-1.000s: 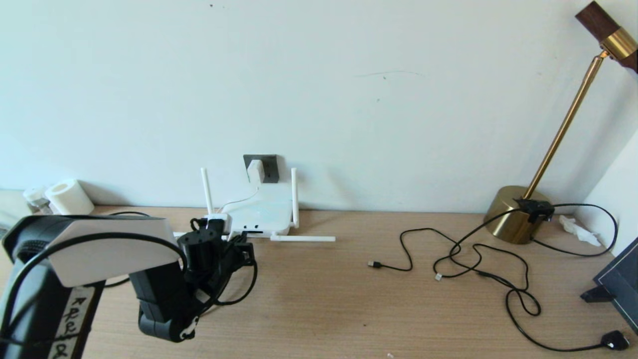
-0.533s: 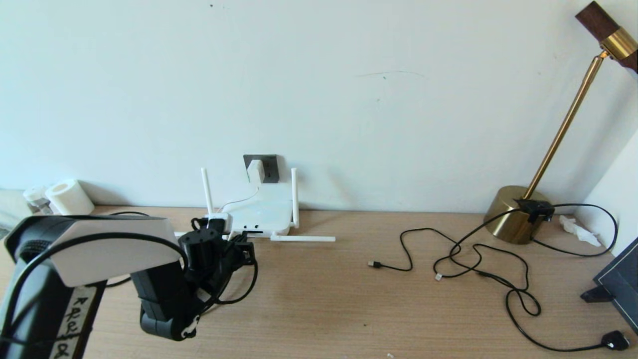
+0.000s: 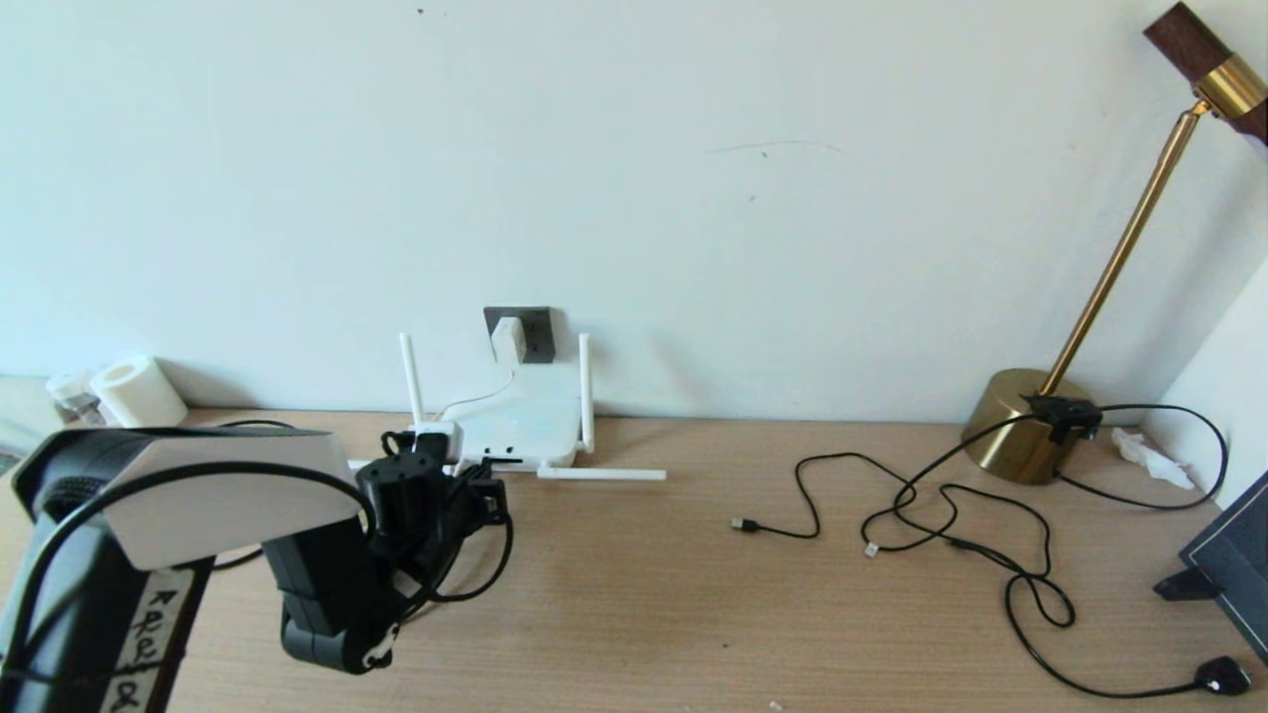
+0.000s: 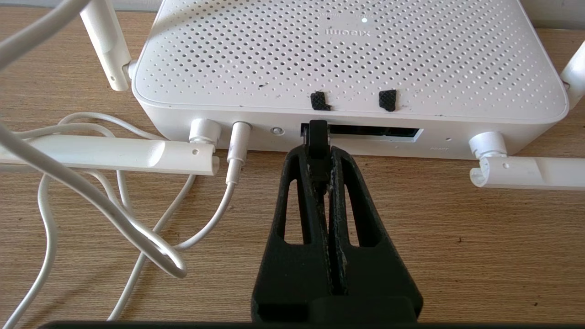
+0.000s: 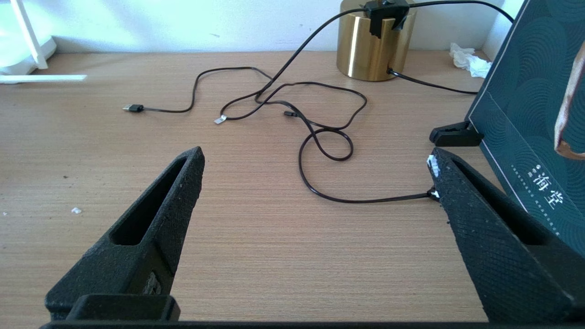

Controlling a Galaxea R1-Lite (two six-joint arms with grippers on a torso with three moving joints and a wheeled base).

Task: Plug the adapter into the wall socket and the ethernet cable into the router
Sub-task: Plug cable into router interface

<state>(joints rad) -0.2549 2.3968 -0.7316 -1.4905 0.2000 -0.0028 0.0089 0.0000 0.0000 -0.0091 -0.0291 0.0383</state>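
The left gripper's (image 4: 320, 157) black fingers (image 4: 304, 183) pinch the black-booted plug of the ethernet cable (image 4: 318, 137) at the leftmost port of the flat white perforated router (image 4: 347, 59), and over the last second the left arm has only crept slightly to the right, so I judge the plug about seated. Further right, the small white adapter (image 3: 508, 340) sits in the dark grey wall socket (image 3: 536, 332); one router, four antennas, one socket. The right gripper (image 5: 315, 183) hangs wide open over the wooden table (image 5: 256, 237).
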